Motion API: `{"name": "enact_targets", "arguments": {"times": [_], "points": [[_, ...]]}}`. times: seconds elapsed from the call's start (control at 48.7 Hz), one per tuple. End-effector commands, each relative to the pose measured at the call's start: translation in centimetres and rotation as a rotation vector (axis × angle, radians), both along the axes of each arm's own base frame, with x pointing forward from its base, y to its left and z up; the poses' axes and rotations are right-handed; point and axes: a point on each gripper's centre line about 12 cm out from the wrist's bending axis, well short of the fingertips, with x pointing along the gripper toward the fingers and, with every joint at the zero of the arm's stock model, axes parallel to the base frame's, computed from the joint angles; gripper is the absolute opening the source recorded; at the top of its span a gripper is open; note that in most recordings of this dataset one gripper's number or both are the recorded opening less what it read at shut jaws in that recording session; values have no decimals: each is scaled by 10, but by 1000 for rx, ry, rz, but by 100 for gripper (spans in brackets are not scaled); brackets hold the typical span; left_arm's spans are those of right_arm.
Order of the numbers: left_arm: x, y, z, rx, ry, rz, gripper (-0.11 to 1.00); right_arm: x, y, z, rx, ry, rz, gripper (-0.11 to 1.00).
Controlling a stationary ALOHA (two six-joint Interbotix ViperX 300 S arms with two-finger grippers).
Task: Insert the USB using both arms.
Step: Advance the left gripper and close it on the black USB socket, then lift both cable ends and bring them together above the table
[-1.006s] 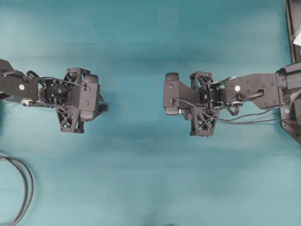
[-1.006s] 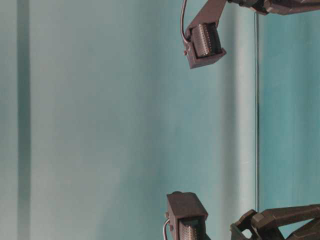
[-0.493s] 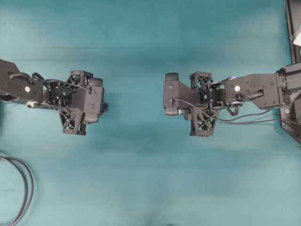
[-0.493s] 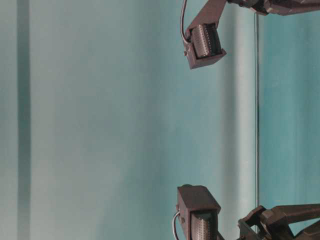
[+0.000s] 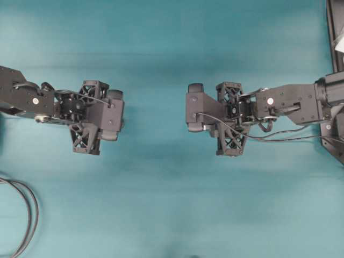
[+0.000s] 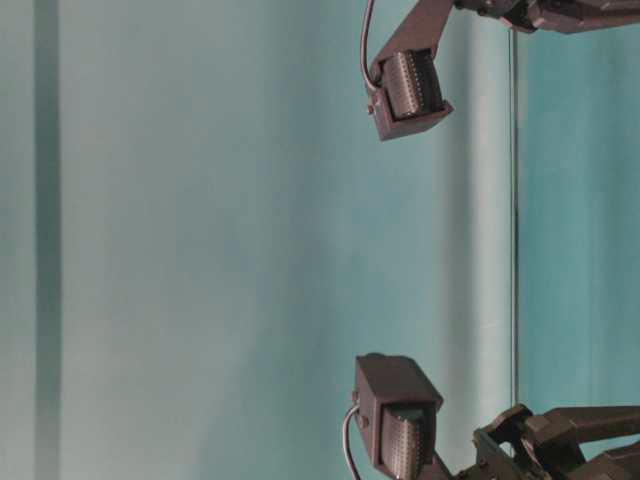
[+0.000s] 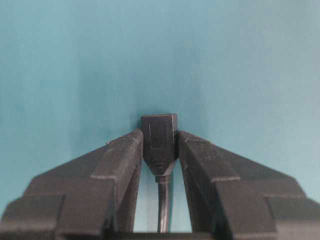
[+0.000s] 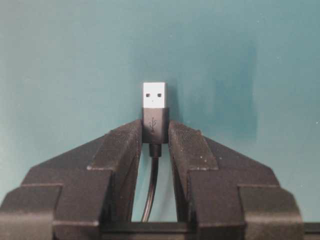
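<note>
In the right wrist view the USB points away from the camera, silver tip forward. My right gripper is shut on its short dark body, and the thin cable runs back between the fingers. In the left wrist view my left gripper is shut on a dark rounded socket, both fingers pressing its sides. From overhead the left arm and right arm face each other across a gap. Both wrists hide the plug and socket there.
A thick black cable loops at the lower left of the teal table. A dark frame runs along the right edge. A thin cable trails from the right wrist toward that edge.
The left arm has moved right toward the middle, narrowing the gap, and its fingers have drawn in onto the socket. The right arm has stayed put.
</note>
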Motion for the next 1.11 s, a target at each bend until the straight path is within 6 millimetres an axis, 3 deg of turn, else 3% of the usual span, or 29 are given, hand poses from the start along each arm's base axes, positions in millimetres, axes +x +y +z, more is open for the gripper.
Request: {"name": "enact_targets", "arguments": {"times": [0.0, 0.185, 0.41, 0.595, 0.78, 1.088], "points": [[-4, -8, 2, -7, 34, -16, 34, 7, 0, 12, -4, -38, 3, 22], [5, -11, 23, -27, -6, 8, 31, 4, 0, 28, -6, -61, 3, 20], [10, -14, 69, -172, -133, 205, 28, -1, 0, 66, -36, -156, 31, 20], [-7, -1, 99, -273, -78, 395, 28, -11, -3, 93, -137, -176, 102, 20], [-13, 13, 144, -403, -230, 500, 28, -19, -6, 107, -225, -175, 154, 20], [-29, 21, 174, -587, -333, 604, 28, -15, -14, 120, -372, -206, 243, 20]]}}
